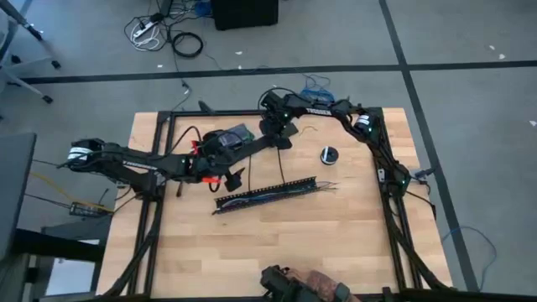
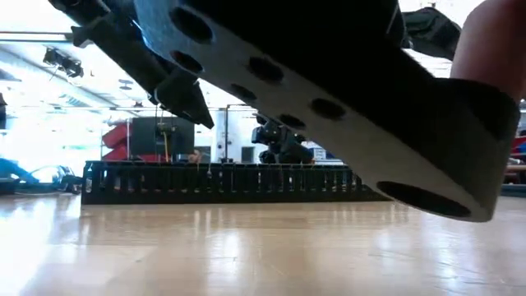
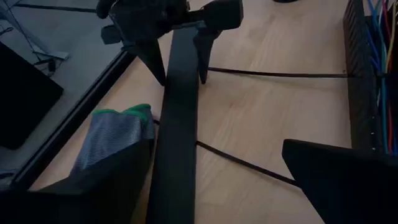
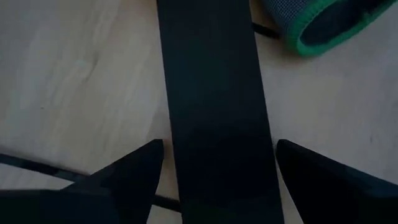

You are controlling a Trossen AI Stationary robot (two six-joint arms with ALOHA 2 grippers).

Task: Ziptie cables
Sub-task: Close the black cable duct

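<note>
Two thin black plastic zipties (image 3: 273, 74) lie flat on the wooden table (image 3: 292, 118), mid-frame, beside the black slotted channel (image 3: 356, 68) holding the blue and grey cables (image 3: 380, 43) at right edge. Right gripper (image 4: 219, 144) and left gripper (image 3: 216, 146) straddle a long flat black strip (image 3: 177, 124), jaws spread wide, gripping nothing.

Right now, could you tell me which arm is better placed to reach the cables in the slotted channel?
Probably the left: the left gripper hovers beside the channel holding the cables, while the right gripper sits farther back, straddling a flat black strip.
</note>
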